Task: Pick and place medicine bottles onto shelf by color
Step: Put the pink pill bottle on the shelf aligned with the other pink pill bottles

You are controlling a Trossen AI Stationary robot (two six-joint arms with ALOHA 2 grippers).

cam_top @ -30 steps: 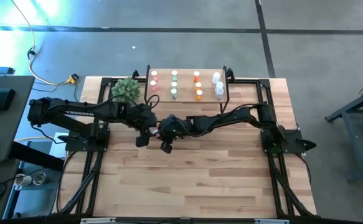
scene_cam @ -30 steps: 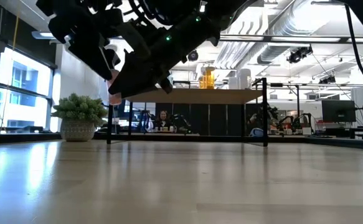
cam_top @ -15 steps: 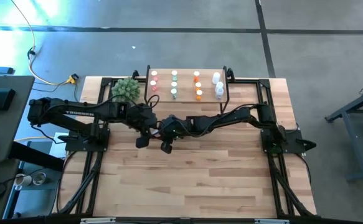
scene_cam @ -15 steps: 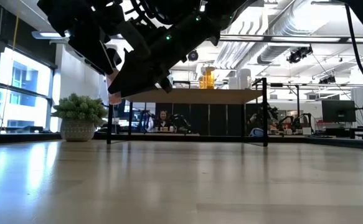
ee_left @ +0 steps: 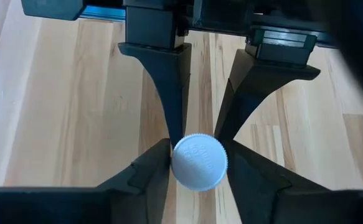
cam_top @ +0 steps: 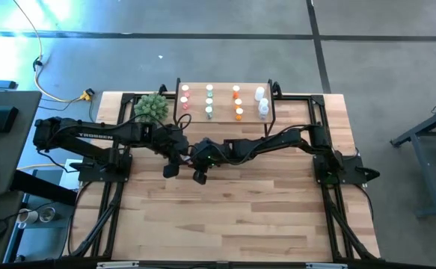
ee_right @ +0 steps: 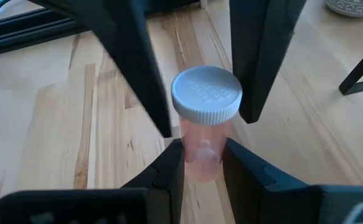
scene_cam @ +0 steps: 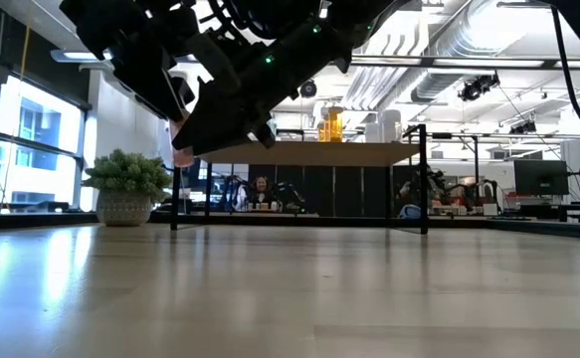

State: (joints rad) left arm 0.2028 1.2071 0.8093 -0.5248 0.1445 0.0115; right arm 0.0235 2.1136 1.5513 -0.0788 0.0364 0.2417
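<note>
I have both arms meeting over the middle of the table (cam_top: 232,202), just in front of the shelf (cam_top: 221,88), which stands at 12 o'clock from them. My right gripper (ee_right: 201,155) is clamped tight on the body of a pink bottle (ee_right: 203,144), its white cap (ee_right: 206,94) standing clear above the fingertips. From the left wrist camera I look straight down on that cap (ee_left: 198,161); my left gripper (ee_left: 198,163) has its 2 fingers closing in on the cap's sides at 3 and 9 o'clock, partly closed, with the other arm's 2 dark fingers showing beyond. In the overhead view the left gripper (cam_top: 174,146) sits at 9 o'clock of the right gripper (cam_top: 200,158), the 2 nearly touching. On the shelf I count 4 columns of bottles: pink at the left (cam_top: 185,95), then green (cam_top: 209,100), orange (cam_top: 237,101) and clear (cam_top: 262,101) at the right. A potted plant (cam_top: 151,107) stands at 9 o'clock of the shelf. From table height the grippers hang as a dark mass above the tabletop, a touch of pink (scene_cam: 182,156) at their lower edge.
</note>
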